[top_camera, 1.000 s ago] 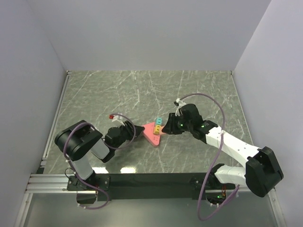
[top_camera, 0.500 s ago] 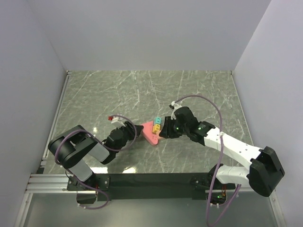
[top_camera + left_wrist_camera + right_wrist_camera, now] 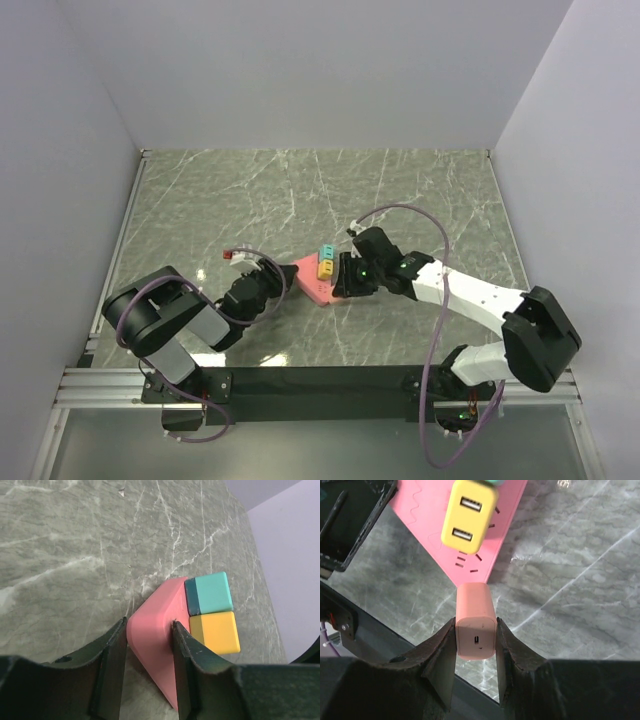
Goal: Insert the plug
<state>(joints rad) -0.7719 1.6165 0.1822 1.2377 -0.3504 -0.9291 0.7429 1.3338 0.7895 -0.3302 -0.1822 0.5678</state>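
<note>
1. The green marble table [image 3: 420, 190] sits between plain white walls [image 3: 300, 70]. Near its middle is a pink strip [image 3: 310, 281].
2. Over the last second your right arm has swung in and left, toward the strip. The strip has also moved a little left along with the left arm. By my reading the approach is nearly over and the seating step is at hand.
3. Your left fingers [image 3: 116, 645] are clamped on the narrow end of the strip, one on each side, holding it up off the table.
4. Your right fingers [image 3: 445, 645] are clamped on the pink plug [image 3: 476, 625], one on each flank. Its back face, with a small port, looks at the wrist camera, so the prongs are hidden.
5. The plug's far end sits at the strip's near edge, just beside the free slots [image 3: 470, 562].
6. Those slots lie between the plug and the yellow adapter [image 3: 469, 515], which is already seated. A teal adapter [image 3: 210, 594] touches the yellow one on its far side.
7. You cannot tell from these views whether the prongs touch the strip yet. Judge the line-up before you press, since the yellow adapter leaves little room.
</note>
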